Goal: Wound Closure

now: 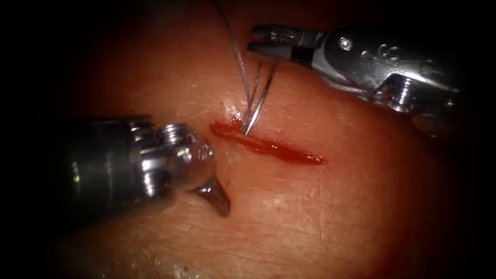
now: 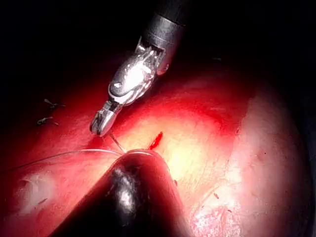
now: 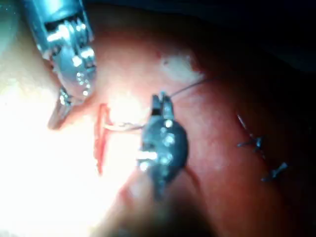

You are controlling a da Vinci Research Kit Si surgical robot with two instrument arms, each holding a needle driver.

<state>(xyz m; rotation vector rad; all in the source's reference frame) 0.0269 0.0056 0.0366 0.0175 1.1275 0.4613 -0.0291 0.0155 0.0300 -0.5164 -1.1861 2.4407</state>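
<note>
The cut [image 1: 279,150] runs slantwise across the tissue [image 1: 310,217], filled with red fluid. Above its left end my right tool [image 1: 251,40] is shut on the needle [image 1: 262,95]. The needle slants down from the jaws, and its tip meets the tissue at the cut's left end. Thread [image 1: 235,44] rises from that same spot toward the top edge. In the left wrist view, the right tool [image 2: 100,126] holds the needle [image 2: 116,142] just above the thread [image 2: 74,153]. My left tool [image 1: 217,195] sits left of the cut, shut on nothing, its tip on the tissue.
Cut ends of thread from earlier stitches [image 3: 252,143] [image 3: 274,172] lie on the tissue away from the cut, also seen as small dark knots [image 2: 49,104]. The left tool's shaft [image 1: 103,165] covers the tissue left of the cut.
</note>
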